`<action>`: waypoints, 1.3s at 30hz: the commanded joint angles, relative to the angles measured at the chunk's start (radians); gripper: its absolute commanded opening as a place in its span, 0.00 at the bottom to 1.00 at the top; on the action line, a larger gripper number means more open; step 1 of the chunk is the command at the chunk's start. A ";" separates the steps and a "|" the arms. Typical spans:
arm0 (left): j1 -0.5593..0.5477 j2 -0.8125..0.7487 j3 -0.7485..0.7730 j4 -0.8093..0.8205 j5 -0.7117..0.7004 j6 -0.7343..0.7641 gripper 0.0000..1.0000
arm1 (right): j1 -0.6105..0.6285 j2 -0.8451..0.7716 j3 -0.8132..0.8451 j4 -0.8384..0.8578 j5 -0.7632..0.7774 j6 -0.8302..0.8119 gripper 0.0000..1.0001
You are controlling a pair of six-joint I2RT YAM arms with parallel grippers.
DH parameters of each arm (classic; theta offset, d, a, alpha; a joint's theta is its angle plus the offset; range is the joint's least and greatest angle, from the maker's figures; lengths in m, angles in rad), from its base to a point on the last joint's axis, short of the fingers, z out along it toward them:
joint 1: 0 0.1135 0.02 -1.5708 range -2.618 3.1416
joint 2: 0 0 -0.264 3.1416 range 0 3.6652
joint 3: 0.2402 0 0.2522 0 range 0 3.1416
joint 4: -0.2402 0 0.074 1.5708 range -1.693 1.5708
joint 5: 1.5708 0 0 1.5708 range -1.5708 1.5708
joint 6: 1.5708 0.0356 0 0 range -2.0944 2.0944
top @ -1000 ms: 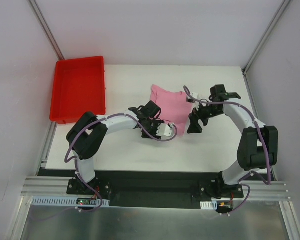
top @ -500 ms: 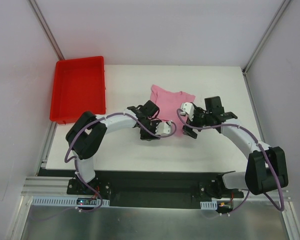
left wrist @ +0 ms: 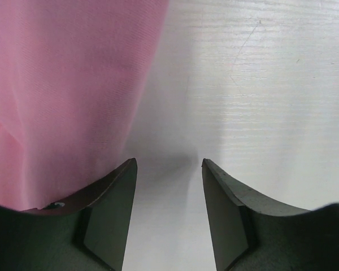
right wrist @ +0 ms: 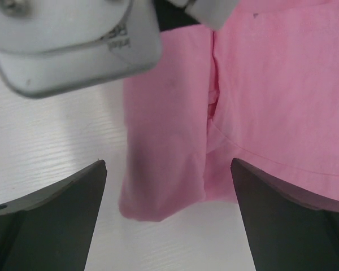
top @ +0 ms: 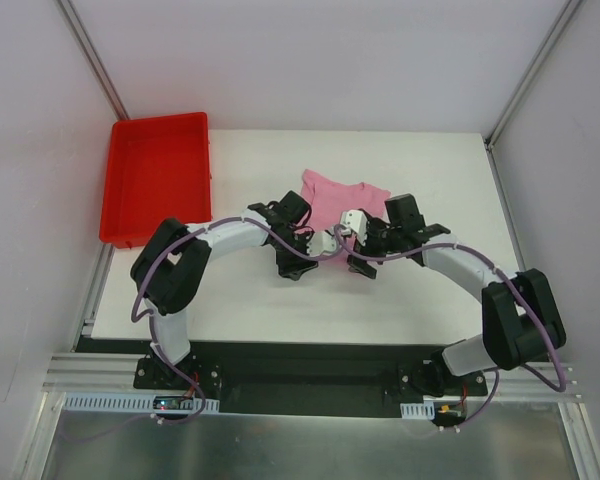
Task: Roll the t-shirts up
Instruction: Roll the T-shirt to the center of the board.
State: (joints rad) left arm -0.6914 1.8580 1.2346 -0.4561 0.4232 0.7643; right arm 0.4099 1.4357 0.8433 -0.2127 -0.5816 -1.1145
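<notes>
Top external view, you are seeing the plain light-pink cotton t-shirt lying on the white table, the right gripper having swung in over its near corner since a second ago, jaws wide open, the left gripper hovering at its edge, jaws parted, pinching nothing.

One bit of lettering on show: a pale grey housing, just left of the pink t-shirt in the right wrist view, carries two short lines of dark print near its lower right corner. It's blurred and set at an angle, so not one word can be made out. No other writing can be read in any view.
</notes>
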 commanded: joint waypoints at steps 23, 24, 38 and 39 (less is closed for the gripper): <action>0.075 -0.164 -0.024 -0.044 0.085 -0.181 0.53 | 0.026 0.027 0.143 -0.143 0.089 0.040 0.96; 0.078 -0.243 -0.064 -0.056 0.077 -0.183 0.54 | 0.014 -0.027 0.148 -0.148 0.126 0.053 0.96; 0.084 -0.473 -0.174 0.055 -0.067 0.093 0.96 | -0.145 -0.201 0.212 -0.003 0.070 0.522 0.96; 0.084 -0.477 -0.245 0.148 -0.057 0.140 0.95 | -0.126 -0.211 0.200 -0.026 0.098 0.425 0.96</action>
State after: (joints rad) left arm -0.6025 1.3487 1.1229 -0.4576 0.3557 0.6975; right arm 0.1375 1.2678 1.0679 -0.1329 -0.4786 -0.5056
